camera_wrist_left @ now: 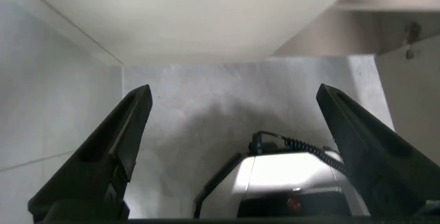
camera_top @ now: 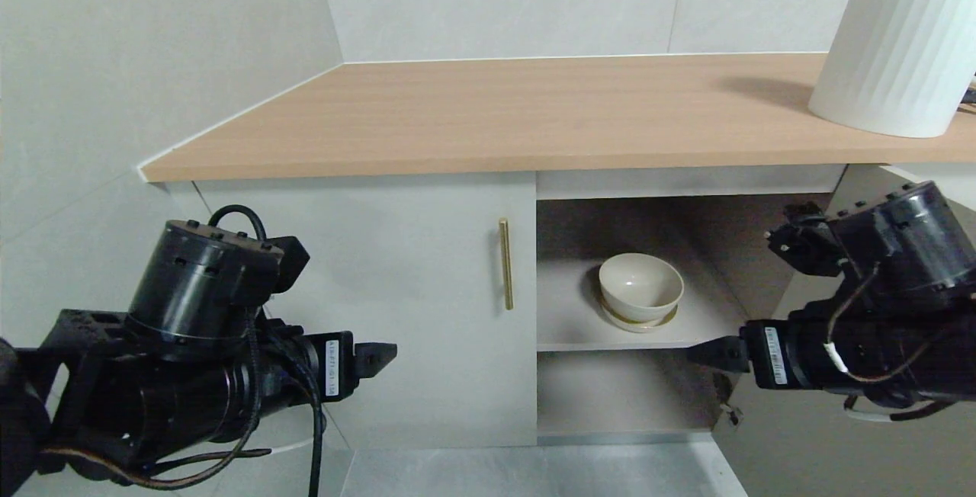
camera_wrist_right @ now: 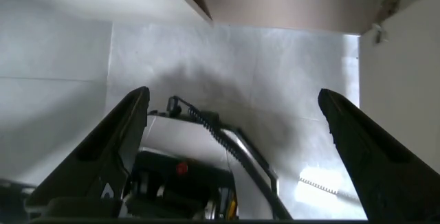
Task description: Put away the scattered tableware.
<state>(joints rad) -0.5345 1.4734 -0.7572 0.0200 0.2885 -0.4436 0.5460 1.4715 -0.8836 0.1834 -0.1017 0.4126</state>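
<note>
Two claws (camera_wrist_left: pixel 234 93) (camera_wrist_right: pixel 232 95) wide open, empty

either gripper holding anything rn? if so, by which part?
Nothing held. Left gripper and right gripper are both open and empty; the bowl sits inside the cabinet.

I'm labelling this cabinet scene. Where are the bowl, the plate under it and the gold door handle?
bowl (camera_top: pixel 640 283), head view, on its inner wall.
plate (camera_top: pixel 637 325), head view, on its front rim below the bowl.
gold door handle (camera_top: pixel 505 264), head view, on the middle of the bar.
</note>
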